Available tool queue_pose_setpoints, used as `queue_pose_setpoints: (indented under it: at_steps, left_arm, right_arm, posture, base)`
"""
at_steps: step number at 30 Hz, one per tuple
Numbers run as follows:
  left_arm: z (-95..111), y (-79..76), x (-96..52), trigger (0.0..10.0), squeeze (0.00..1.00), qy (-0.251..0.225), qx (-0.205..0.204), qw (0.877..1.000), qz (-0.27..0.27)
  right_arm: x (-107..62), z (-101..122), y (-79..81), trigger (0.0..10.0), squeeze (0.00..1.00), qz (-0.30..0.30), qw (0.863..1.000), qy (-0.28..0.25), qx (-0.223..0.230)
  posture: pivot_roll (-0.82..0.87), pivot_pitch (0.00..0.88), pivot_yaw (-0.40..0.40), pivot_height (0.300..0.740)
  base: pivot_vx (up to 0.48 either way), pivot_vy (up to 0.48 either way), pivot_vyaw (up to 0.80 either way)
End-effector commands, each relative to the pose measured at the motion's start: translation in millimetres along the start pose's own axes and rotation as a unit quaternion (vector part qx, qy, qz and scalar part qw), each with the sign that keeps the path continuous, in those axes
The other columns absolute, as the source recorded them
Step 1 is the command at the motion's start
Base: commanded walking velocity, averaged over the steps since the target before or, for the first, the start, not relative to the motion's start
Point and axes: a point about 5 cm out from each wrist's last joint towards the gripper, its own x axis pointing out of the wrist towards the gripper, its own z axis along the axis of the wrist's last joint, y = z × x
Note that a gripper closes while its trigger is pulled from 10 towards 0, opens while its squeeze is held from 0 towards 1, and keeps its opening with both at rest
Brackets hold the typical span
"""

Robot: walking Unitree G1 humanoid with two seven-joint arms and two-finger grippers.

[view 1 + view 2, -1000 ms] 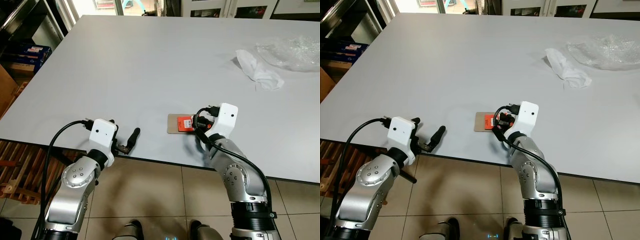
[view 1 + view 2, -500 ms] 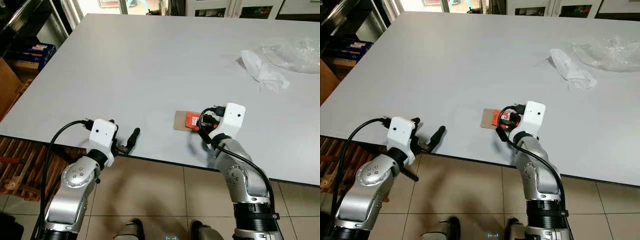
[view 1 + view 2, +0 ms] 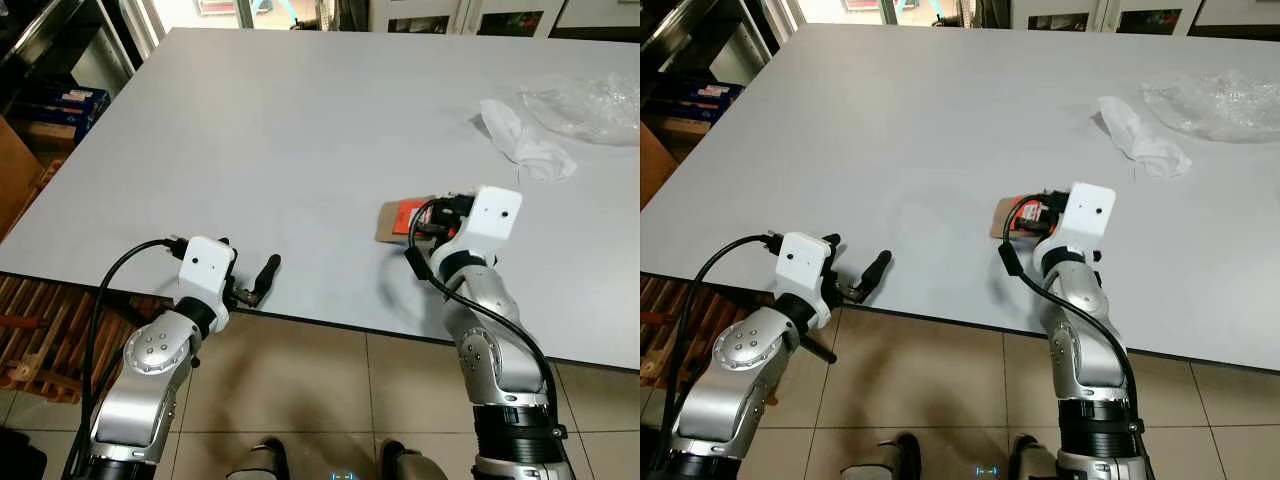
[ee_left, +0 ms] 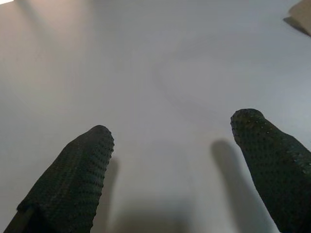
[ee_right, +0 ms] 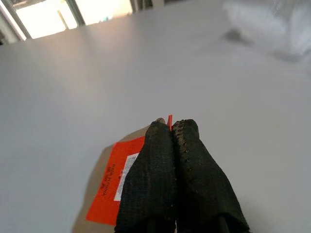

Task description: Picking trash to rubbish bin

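Now right gripper (image 5: 171, 127) pinched on orange-labelled card (image 5: 112, 187), above table (image 3: 300, 130).

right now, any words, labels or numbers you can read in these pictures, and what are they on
None can be read.
White label on the orange card pinched in the right gripper: lines of print, too small and blurred to read.
Blue boxes beside the table: markings too small to make out.
White tissue, clear plastic wrap: no text visible.
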Motion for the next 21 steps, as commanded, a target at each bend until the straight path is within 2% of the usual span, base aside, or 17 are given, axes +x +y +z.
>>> queue_pose_setpoints:
  at_steps: [1, 6, 8, 9, 10, 12, 14, 21]
  left_arm:
    - [-1, 0.8, 0.8, 10.0, 0.0, 0.003, 0.007, 1.0, 0.003]
    - [0, 0.3, 1.6, 10.0, 0.0, 0.0, 0.008, 1.0, 0.006]
    - [0, -0.5, 2.9, 10.0, 0.0, -0.001, 0.007, 1.0, 0.007]
    - [0, -0.5, 2.9, 10.0, 0.0, -0.001, 0.007, 1.0, 0.007]
    - [1, -1.0, 4.3, 10.0, 0.0, -0.004, 0.006, 1.0, 0.009]
    - [1, -1.4, 5.2, 10.0, 0.0, -0.004, 0.005, 1.0, 0.01]
    - [1, -2.3, 8.6, 10.0, 0.0, -0.007, 0.004, 1.0, 0.016]
    - [2, -4.9, 14.1, 10.0, 0.0, -0.011, -0.001, 1.0, 0.018]
  right_arm:
    - [-0.8, 11, 3.6, 0.0, 0.0, 0.0, 0.999, -0.033, -0.016]
    - [-1.5, 22, 4.7, 0.0, 0.0, 0.0, 0.995, -0.076, -0.06]
    - [-2.2, 28, 4.5, 0.0, 0.0, -0.004, 0.989, -0.1, -0.106]
    - [-2.2, 28, 4.5, 0.0, 0.0, -0.004, 0.989, -0.1, -0.106]
    - [-3.4, 31, 5.0, 0.0, 0.0, -0.006, 0.983, -0.117, -0.139]
    - [-3.9, 32, 4.9, 0.0, 0.0, -0.008, 0.981, -0.123, -0.149]
    - [-6.3, 35, 3.1, 0.0, 0.0, -0.019, 0.97, -0.143, -0.197]
    - [-8.3, 35, -3.2, 0.0, 0.0, -0.032, 0.967, -0.147, -0.206]
  posture:
    - [0.1, 0.212, 0.085, 0.74]
    - [0.1, 0.207, 0.084, 0.74]
    - [0.09, 0.204, 0.083, 0.74]
    - [0.09, 0.204, 0.083, 0.74]
    - [0.09, 0.203, 0.082, 0.74]
    - [0.08, 0.198, 0.081, 0.74]
    - [0.07, 0.193, 0.079, 0.74]
    - [0.05, 0.178, 0.075, 0.74]
  base:
    - [0.0, 0.0, 0.0]
    - [0.0, 0.0, 0.0]
    - [0.0, 0.0, 0.0]
    - [0.0, 0.0, 0.0]
    - [0.0, 0.0, 0.0]
    - [0.0, 0.0, 0.0]
    - [0.0, 0.0, 0.0]
    - [0.0, 0.0, 0.0]
